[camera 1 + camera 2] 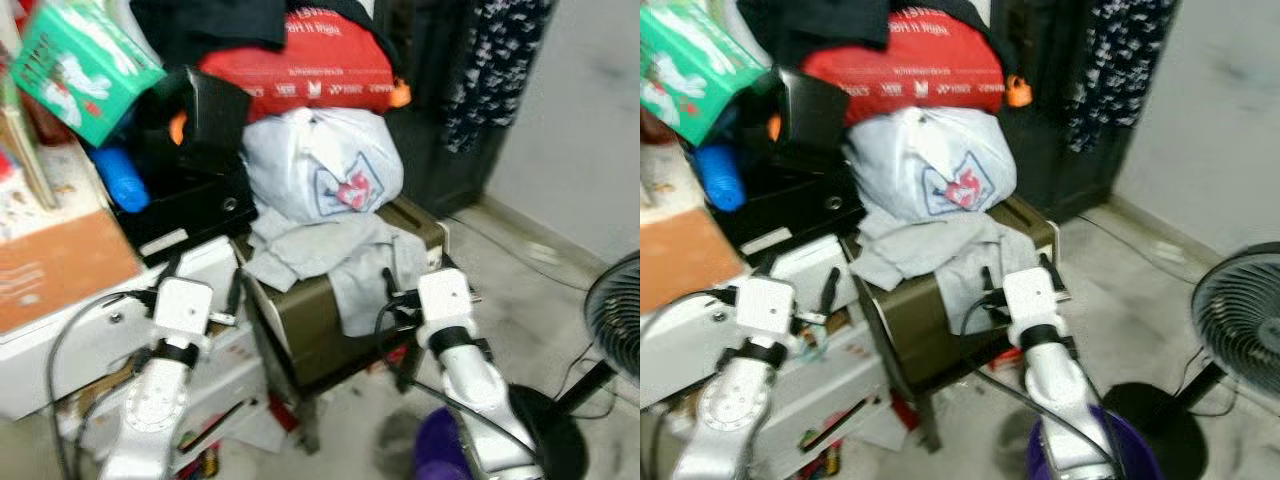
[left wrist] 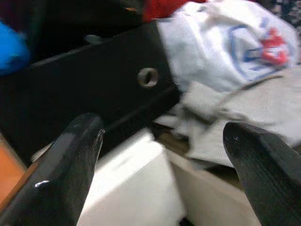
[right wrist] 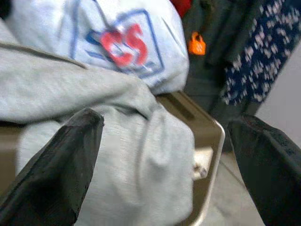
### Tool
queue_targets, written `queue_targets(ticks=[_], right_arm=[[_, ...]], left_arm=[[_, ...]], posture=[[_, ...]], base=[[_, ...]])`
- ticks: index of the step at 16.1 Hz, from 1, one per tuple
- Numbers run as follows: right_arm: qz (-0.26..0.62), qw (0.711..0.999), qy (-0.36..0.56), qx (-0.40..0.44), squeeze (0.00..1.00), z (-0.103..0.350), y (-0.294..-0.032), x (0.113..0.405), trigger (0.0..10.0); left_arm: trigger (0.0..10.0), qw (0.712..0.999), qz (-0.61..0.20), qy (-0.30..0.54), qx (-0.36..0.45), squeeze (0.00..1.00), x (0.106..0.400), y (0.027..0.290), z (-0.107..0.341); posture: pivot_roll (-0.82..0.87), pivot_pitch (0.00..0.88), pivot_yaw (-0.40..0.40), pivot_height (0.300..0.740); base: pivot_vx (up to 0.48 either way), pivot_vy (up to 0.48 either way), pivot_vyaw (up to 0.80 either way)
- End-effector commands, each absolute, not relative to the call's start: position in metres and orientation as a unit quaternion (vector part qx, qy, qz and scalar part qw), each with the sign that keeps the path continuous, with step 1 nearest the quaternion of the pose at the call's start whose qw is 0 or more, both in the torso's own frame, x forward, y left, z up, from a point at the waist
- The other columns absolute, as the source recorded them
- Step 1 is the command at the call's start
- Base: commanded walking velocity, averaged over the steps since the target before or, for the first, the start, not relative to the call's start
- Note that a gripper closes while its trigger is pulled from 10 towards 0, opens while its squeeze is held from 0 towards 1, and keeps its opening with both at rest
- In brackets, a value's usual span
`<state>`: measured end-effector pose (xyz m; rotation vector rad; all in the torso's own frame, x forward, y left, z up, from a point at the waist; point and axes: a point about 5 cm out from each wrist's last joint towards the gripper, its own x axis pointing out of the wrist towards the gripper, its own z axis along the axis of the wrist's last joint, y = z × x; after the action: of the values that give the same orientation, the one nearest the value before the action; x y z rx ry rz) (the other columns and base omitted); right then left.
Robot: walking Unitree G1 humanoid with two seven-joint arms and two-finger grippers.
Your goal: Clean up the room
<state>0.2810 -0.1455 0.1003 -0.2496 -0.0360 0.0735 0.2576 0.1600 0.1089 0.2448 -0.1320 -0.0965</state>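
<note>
One crumpled grey garment [image 1: 340, 262] drapes over an olive hard case, beneath a white printed bag [image 1: 320, 165]. Left pincer [image 2: 162, 160] and right pincer [image 3: 164, 165] both stand apart, empty. Head views add a fan [image 1: 1245, 320] on the floor.

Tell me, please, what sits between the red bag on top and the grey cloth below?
A white plastic bag with a red-and-blue logo, seen in both eye views.

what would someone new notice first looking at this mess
Probably the leaning pile: a red bag on top, a white plastic bag under it, and grey clothing spilling over an olive hard case. Both grippers, left and right, are open and aimed at it, with a black fan at far right.
</note>
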Motion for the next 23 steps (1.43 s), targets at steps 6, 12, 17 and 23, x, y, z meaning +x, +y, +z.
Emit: queue_targets(ticks=[6, 12, 17, 23], right_arm=[[-0.001, 0.993, -0.005, -0.116, 0.00, 0.111, -0.150, 0.290, 10.0], [0.051, 0.993, -0.008, -0.107, 0.00, 0.113, -0.143, 0.283, 10.0], [0.054, 0.992, -0.007, -0.111, 0.00, 0.112, -0.143, 0.283, 10.0], [0.048, 0.994, -0.006, -0.098, 0.00, 0.110, -0.143, 0.284, 10.0]], left_arm=[[10.0, 0.991, -0.043, -0.065, 0.111, 0.00, 0.260, 0.163, 0.110], [10.0, 0.992, -0.051, -0.054, 0.103, 0.00, 0.260, 0.161, 0.108], [10.0, 0.991, -0.051, -0.055, 0.108, 0.00, 0.259, 0.161, 0.110], [10.0, 0.990, -0.058, -0.059, 0.115, 0.00, 0.260, 0.160, 0.110]], posture=[[-0.04, 0.016, 0.008, 0.740], [-0.05, 0.018, 0.006, 0.740], [-0.04, 0.021, 0.008, 0.740], [-0.04, 0.013, 0.010, 0.740]], base=[[0.000, 0.000, 0.00], [0.000, 0.000, 0.35], [0.000, 0.000, 0.80], [0.000, 0.000, 0.64]])
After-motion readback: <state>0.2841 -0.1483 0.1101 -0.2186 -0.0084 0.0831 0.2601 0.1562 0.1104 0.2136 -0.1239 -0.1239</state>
